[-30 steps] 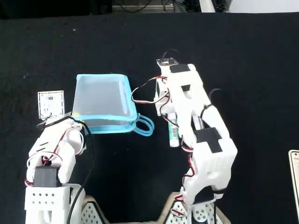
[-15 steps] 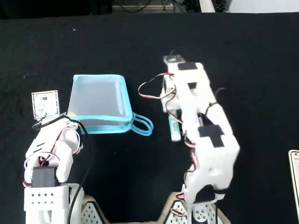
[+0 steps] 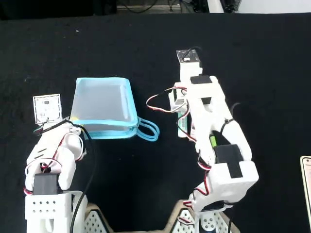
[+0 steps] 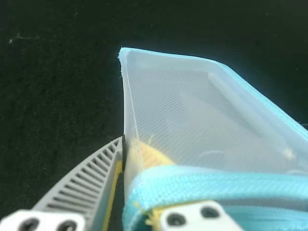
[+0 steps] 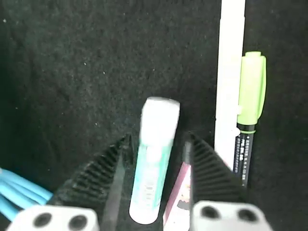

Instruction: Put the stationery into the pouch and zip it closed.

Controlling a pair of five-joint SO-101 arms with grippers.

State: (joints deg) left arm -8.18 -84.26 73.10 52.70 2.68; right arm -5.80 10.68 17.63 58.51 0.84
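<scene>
A translucent pouch [image 3: 102,102] with a light-blue zip rim lies flat at the left. My left gripper [image 3: 75,127] is shut on its near rim; in the left wrist view the pouch [image 4: 192,110] stretches away from the gripper [image 4: 132,192], with something yellow [image 4: 149,156] showing inside. To the right of the pouch, my right gripper [image 5: 156,149] is open around a white and teal glue stick [image 5: 154,159], which also pokes out beside the arm [image 3: 182,127]. Beside it on the cloth lie a white pen [image 5: 231,72] and a green marker [image 5: 251,91]. A pink item [image 5: 175,202] sits under the jaws.
The pouch's blue pull loop [image 3: 148,130] sticks out towards the right arm. A pale card [image 3: 306,170] lies at the table's right edge. The black cloth stretches bare across the far half of the table.
The right arm has moved away towards the far side, and the glue stick has gone with it. The left arm and the pouch shifted slightly left.
</scene>
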